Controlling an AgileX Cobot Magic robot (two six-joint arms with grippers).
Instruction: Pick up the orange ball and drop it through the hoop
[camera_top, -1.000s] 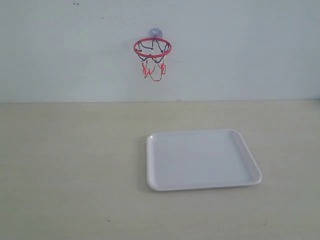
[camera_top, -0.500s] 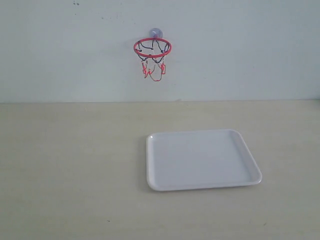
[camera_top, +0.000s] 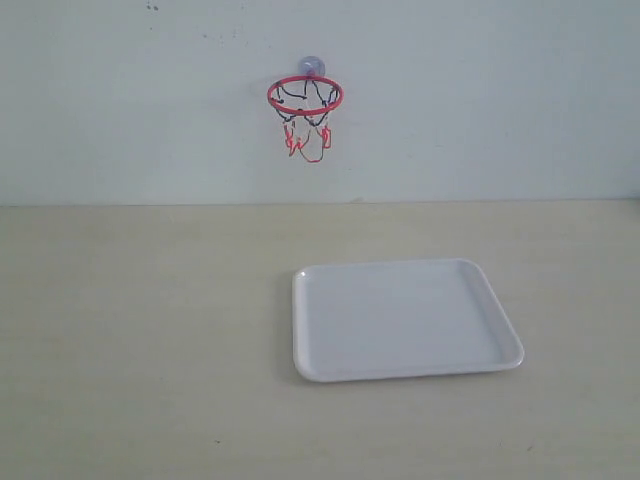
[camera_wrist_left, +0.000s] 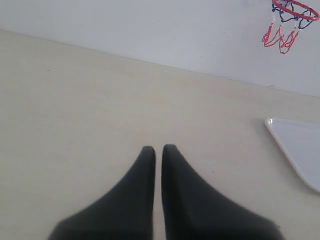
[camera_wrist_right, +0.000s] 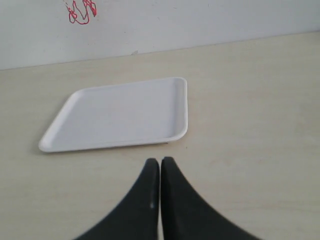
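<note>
1. The white tray (camera_top: 405, 320) lies flat on the pale table (camera_top: 140, 330), its rounded rim all around it, and serves here as the landmark.
2. The hoop (camera_top: 305, 108) hangs on the wall (camera_top: 500, 100) behind the tray, well above it and toward the tray's left rear corner. Its red ring stands out level from the wall.
3. A suction cup (camera_top: 311, 66) sits just above the ring and holds the mount against the wall.
4. A sparse red-and-black net hangs under the ring, well clear of the tray and the table.
5. The left gripper (camera_wrist_left: 158, 148) is off the tray's left side, over bare table. Its two black fingers are drawn together, with only a thin slit between them and nothing in it.
6. From that wrist camera one corner of the tray (camera_wrist_left: 300, 145) shows, with the hoop (camera_wrist_left: 292, 7) on the wall beyond it.
7. The right gripper (camera_wrist_right: 160, 161) is well short of the tray's near edge. Its black fingers are pressed together, tips all but touching, with nothing clasped.
8. In the right wrist view the whole tray (camera_wrist_right: 120, 115) lies ahead of the fingers. Beyond its far side only a few red strands (camera_wrist_right: 80, 12) show at the picture's edge, probably the bottom of the net.
9. Neither gripper touches the table.
</note>
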